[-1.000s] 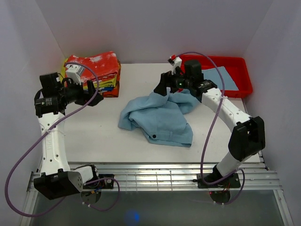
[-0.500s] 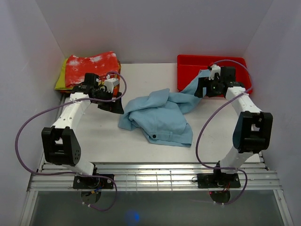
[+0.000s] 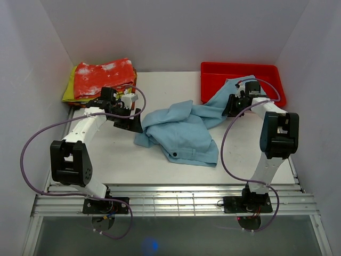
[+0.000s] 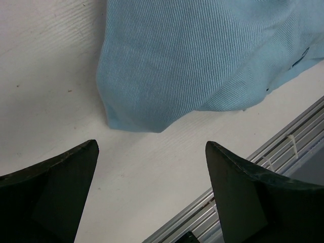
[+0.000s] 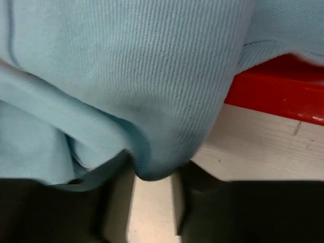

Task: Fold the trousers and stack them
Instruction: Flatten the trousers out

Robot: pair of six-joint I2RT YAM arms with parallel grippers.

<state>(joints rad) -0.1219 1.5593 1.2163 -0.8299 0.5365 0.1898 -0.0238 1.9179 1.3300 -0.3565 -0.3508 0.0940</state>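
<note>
The light blue trousers (image 3: pixel 181 133) lie crumpled in the middle of the white table, with one part trailing up over the corner of the red tray (image 3: pixel 240 69). My right gripper (image 3: pixel 230 105) sits at that trailing part. In the right wrist view a hanging fold of the trousers (image 5: pixel 126 76) fills the gap between the fingers of the right gripper (image 5: pixel 154 174), which press on both sides of it. My left gripper (image 3: pixel 133 124) hovers low at the trousers' left edge. In the left wrist view its jaws (image 4: pixel 152 147) stand wide open over bare table, just short of the cloth's rounded edge (image 4: pixel 202 61).
A stack of folded clothes (image 3: pixel 101 77) with a red-and-white garment on top sits at the back left. The tray's red rim (image 5: pixel 273 98) lies just beyond the held fold. Metal rails (image 3: pixel 170 200) run along the table's near edge. White walls close in on three sides.
The left arm swung in from the far left to the trousers' left edge. The right gripper moved right to the tray's corner and closed in on the fabric there.
</note>
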